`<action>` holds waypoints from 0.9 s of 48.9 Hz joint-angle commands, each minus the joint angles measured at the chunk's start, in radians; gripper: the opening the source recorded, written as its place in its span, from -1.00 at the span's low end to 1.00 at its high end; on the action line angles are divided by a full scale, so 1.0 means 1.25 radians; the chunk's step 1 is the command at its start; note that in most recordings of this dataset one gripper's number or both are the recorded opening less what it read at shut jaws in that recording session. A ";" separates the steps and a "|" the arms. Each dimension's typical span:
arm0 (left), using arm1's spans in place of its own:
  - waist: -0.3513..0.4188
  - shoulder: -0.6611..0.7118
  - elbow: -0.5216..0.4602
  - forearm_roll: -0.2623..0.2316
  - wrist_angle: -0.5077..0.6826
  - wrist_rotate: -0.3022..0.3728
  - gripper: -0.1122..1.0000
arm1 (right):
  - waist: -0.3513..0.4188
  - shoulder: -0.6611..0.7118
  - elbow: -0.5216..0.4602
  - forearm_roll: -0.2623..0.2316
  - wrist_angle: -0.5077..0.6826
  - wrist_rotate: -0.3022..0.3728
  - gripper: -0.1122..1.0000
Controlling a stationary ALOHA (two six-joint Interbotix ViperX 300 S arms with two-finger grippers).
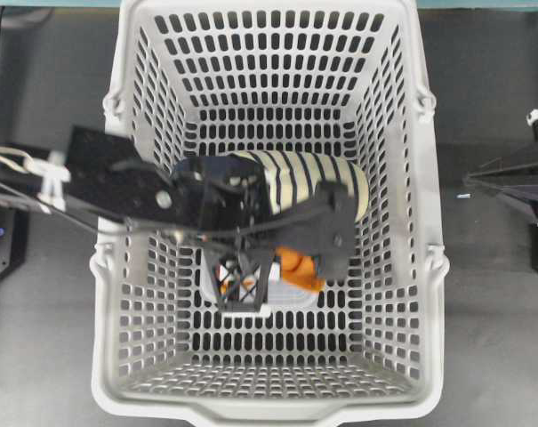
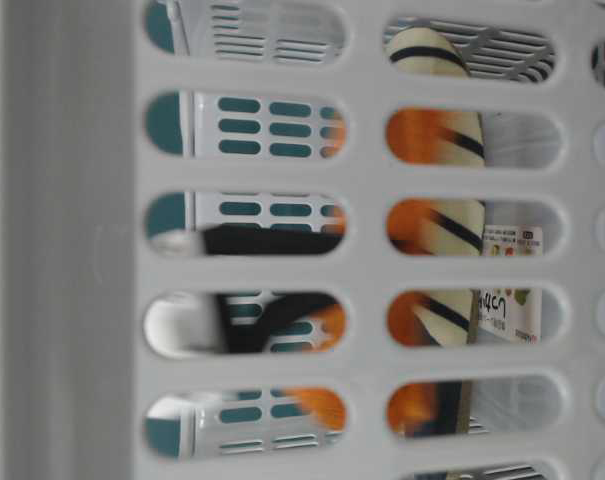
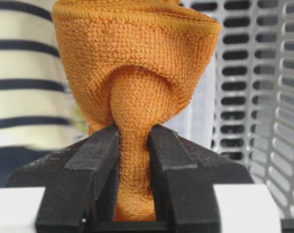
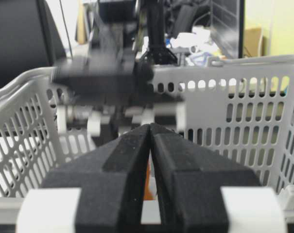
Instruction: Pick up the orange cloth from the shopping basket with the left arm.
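My black left gripper [image 3: 133, 145] pinches the bright orange terry cloth [image 3: 137, 77] inside the light grey slotted plastic basket [image 1: 126, 53]; my right gripper [image 4: 150, 131] sits pressed together.

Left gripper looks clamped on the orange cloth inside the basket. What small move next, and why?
Probably lift straight up. The left gripper is shut on a bunched fold of the orange cloth, which sits inside the shopping basket beside the striped slipper. A vertical rise should clear the slipper and walls. The right gripper waits shut outside.
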 commanded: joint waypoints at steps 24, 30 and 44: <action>0.006 -0.077 -0.323 0.002 0.420 -0.002 -0.53 | -0.002 -0.017 -0.005 0.002 -0.004 0.001 -0.80; 0.005 -0.109 -0.310 0.002 0.421 -0.004 -0.53 | -0.002 -0.020 -0.004 0.002 -0.004 0.001 -0.80; -0.011 -0.200 -0.248 0.002 0.418 -0.010 -0.53 | -0.001 -0.021 -0.001 0.002 -0.004 0.001 -0.80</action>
